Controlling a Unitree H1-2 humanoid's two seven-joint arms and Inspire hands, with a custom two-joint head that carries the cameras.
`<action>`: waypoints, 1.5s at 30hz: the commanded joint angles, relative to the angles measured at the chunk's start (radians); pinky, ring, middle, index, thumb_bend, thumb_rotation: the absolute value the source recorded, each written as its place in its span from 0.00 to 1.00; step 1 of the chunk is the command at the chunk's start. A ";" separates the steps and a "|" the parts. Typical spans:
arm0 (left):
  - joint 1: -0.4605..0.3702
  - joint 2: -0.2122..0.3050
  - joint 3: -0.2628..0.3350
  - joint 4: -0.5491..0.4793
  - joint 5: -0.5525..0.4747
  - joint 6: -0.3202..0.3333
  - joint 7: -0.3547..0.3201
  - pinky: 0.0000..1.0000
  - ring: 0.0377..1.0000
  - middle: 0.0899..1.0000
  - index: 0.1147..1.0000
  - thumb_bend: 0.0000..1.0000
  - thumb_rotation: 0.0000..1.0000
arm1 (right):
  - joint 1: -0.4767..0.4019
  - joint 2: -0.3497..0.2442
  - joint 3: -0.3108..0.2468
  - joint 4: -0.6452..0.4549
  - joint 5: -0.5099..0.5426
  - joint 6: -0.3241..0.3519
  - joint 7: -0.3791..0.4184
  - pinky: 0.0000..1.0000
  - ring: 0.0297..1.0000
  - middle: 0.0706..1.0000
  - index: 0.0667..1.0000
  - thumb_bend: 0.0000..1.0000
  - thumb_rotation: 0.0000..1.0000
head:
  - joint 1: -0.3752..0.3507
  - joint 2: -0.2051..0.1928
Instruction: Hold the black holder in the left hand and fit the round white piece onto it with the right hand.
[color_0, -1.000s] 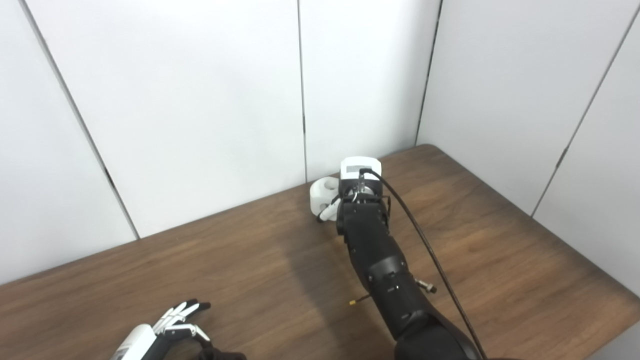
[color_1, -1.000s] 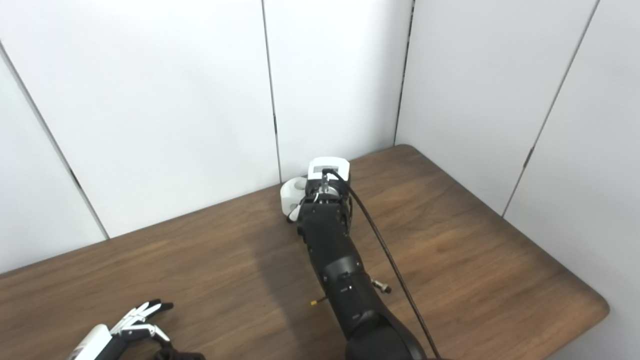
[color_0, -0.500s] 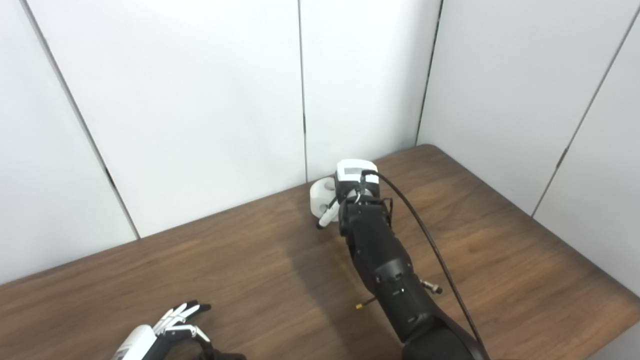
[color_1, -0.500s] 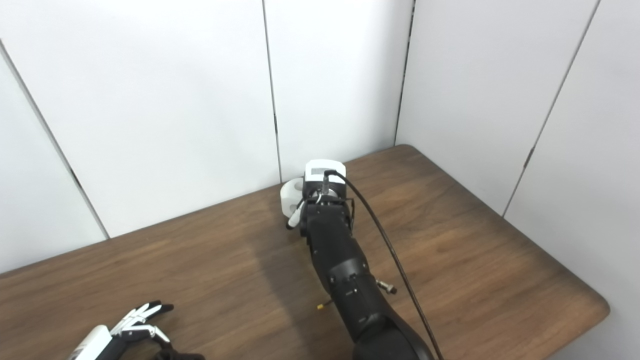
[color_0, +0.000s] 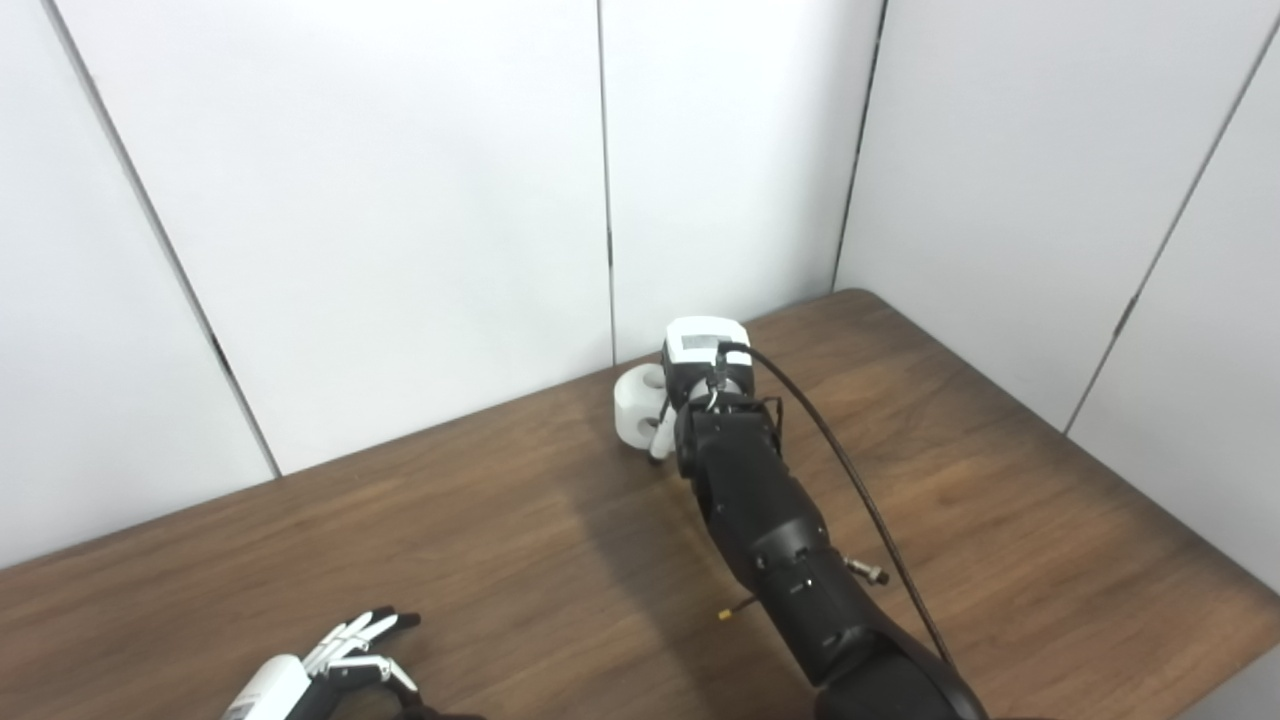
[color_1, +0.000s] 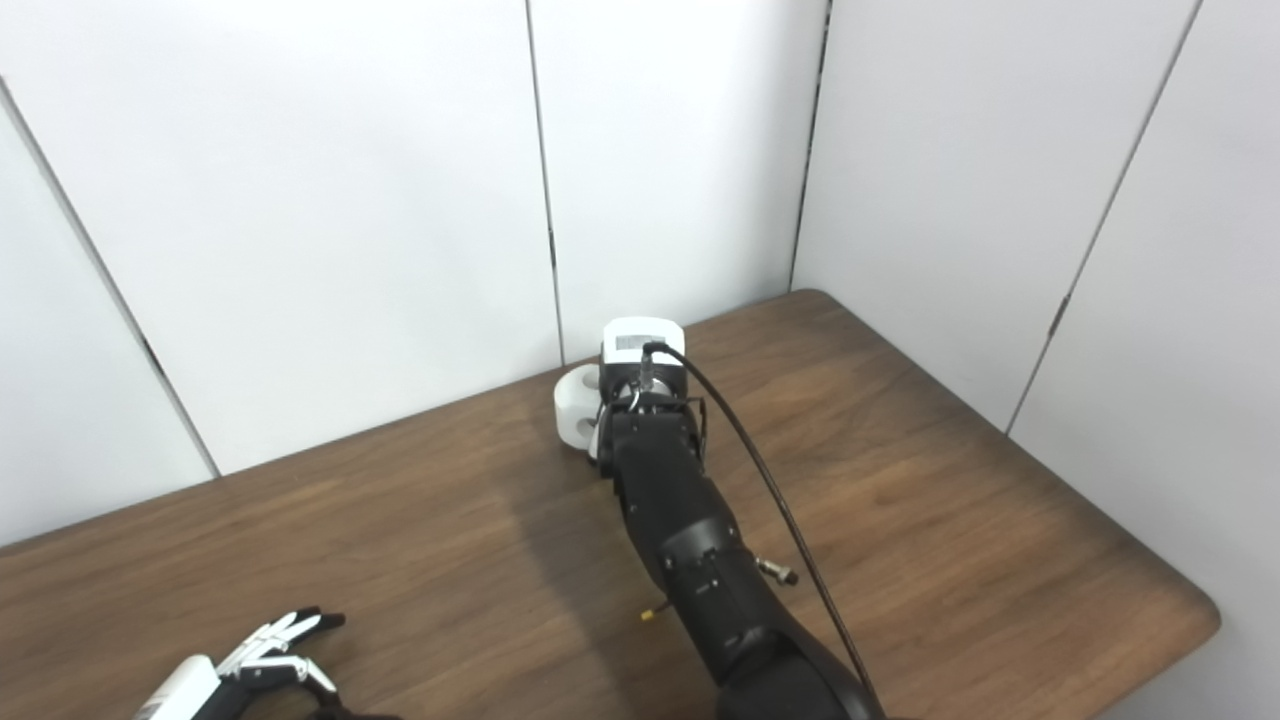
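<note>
The round white piece (color_0: 637, 406) sits at the far edge of the brown worktop (color_0: 480, 540), close to the white wall panels (color_0: 400, 200), and the right robot hand (color_0: 700, 370) reaches to it from behind its own black forearm (color_0: 770, 540) and cable (color_0: 850, 480), which hide the fingers, so whether it grips the piece cannot be told. The left robot hand (color_1: 255, 655) lies low at the near left, well apart, fingers spread and holding the black holder, mostly out of view. Both views show one white finger (color_1: 594, 437) against the piece's near side; only a bit of the black holder shows in either.
</note>
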 joint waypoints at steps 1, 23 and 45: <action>0.055 0.033 -0.029 0.026 0.027 0.066 -0.104 0.91 0.97 0.91 0.42 0.52 0.05 | -0.028 -0.022 0.006 -0.032 0.025 0.005 -0.088 0.81 0.77 0.72 0.45 0.53 0.15 | 0.002 0.001; 0.058 -0.004 -0.033 -0.005 0.064 0.120 -0.091 0.85 0.94 0.89 0.42 0.52 0.05 | 0.137 -0.176 0.142 -0.408 0.445 -0.083 -0.077 0.84 0.79 0.73 0.44 0.52 0.15 | 0.295 0.047; 0.011 -0.132 -0.073 0.099 0.187 0.208 -0.022 0.97 1.00 0.95 0.42 0.52 0.07 | 0.303 -0.276 0.206 -0.830 0.655 -0.168 0.071 0.82 0.81 0.74 0.44 0.52 0.15 | 0.667 0.177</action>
